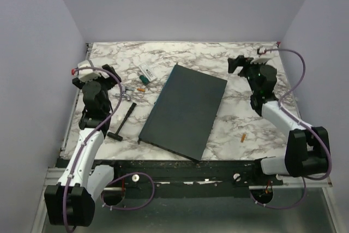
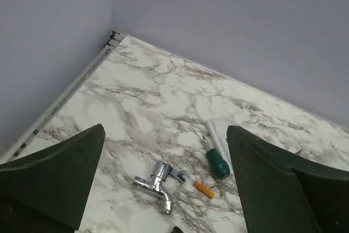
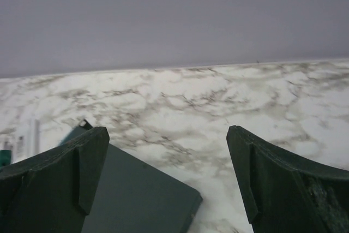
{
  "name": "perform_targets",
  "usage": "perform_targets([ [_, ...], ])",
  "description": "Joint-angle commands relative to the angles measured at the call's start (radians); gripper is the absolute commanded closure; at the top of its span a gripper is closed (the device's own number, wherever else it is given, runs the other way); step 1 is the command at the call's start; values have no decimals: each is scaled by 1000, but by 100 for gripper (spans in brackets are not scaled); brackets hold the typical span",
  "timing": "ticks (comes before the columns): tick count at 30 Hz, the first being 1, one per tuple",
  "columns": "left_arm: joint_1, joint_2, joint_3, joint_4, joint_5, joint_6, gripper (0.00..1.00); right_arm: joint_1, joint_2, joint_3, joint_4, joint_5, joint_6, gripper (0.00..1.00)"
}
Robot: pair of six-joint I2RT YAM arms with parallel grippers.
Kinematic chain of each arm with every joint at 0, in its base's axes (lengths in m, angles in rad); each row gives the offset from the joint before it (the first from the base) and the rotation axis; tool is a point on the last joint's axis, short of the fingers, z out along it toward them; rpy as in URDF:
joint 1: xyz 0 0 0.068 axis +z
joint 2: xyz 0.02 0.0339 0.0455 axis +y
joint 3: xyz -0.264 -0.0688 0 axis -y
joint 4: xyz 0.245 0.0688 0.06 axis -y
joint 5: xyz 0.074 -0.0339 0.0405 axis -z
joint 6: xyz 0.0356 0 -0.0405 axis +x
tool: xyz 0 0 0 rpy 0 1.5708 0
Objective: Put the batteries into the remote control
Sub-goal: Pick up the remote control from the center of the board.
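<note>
Remote control [image 1: 146,71] and batteries lie loose on the marble table [image 1: 240,107]; both grippers are spread wide and hold nothing.

From above, the left gripper [image 1: 113,75] hangs near the table's left edge, with the remote ahead and to the right of its jaws, and one battery [image 1: 141,89] and a chrome tap [image 1: 124,92] just beside them. The second battery [image 1: 243,137] lies on bare marble well behind the right gripper [image 1: 239,65], and a dark grey slab [image 1: 184,110] fills the middle. In the left wrist view, tap [image 2: 158,181] and battery [image 2: 203,189] sit between the parted jaws of the left gripper [image 2: 163,135]. The remote [image 2: 221,135] lies alongside a green-handled tool [image 2: 218,163] by the right finger, with open marble ahead to the wall corner. In the right wrist view, the slab's corner [image 3: 147,200] lies below the jaws of the right gripper [image 3: 166,132], with clear marble running to the back wall.
</note>
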Motion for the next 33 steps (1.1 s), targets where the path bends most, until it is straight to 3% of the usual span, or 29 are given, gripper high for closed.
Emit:
perform_targets([
  [1, -2, 2, 249, -549, 35, -201, 1, -5, 95, 253, -378, -266, 173, 0],
  [6, 0, -16, 414, -762, 135, -247, 1, 52, 225, 357, -452, -293, 277, 0],
  [11, 6, -70, 488, -889, 139, -186, 1, 267, 419, 611, -646, -145, 150, 0],
  [14, 8, -113, 503, -932, 156, -118, 2, 369, 565, 794, -747, -130, 136, 0],
  [18, 11, -161, 475, -959, 181, 4, 1, 447, 730, 998, -809, -120, 119, 0],
  [24, 11, -218, 341, -904, 158, 59, 1, 498, 1019, 1367, -958, -129, 65, 13],
  [33, 12, -247, 283, -885, 174, 38, 1, 520, 1225, 1601, -934, -101, 73, 18],
])
